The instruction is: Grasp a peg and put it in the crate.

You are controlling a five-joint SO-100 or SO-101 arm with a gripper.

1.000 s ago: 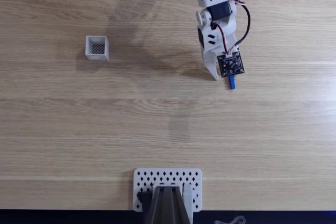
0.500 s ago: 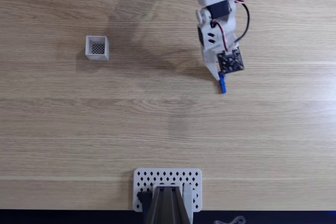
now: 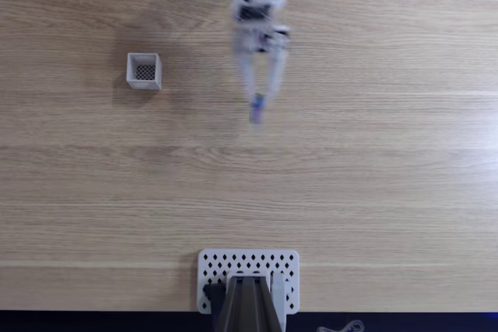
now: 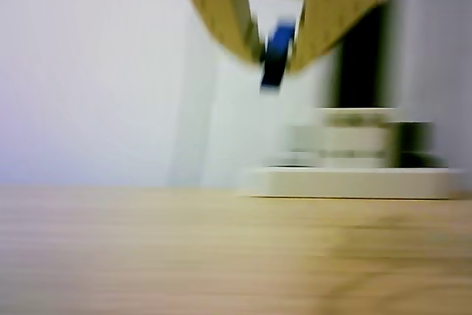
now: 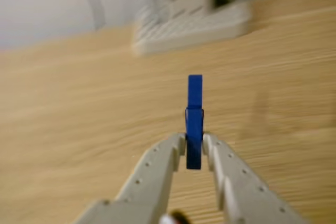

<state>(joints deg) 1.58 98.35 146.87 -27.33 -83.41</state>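
Hobby robotics bench, likely a home or small lab.
A light wood-grain desk (image 3: 405,192) carries a 3D-printed-looking white perforated plate (image 3: 284,263); a plain pale wall (image 4: 88,71) stands behind.

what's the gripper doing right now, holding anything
Gripper: closed on the blue peg, which sticks out past the fingertips, held above the table.

In the fixed view, the crate (image 3: 144,71) sits well left of the claw (image 3: 257,106) pinching the peg (image 3: 256,106).
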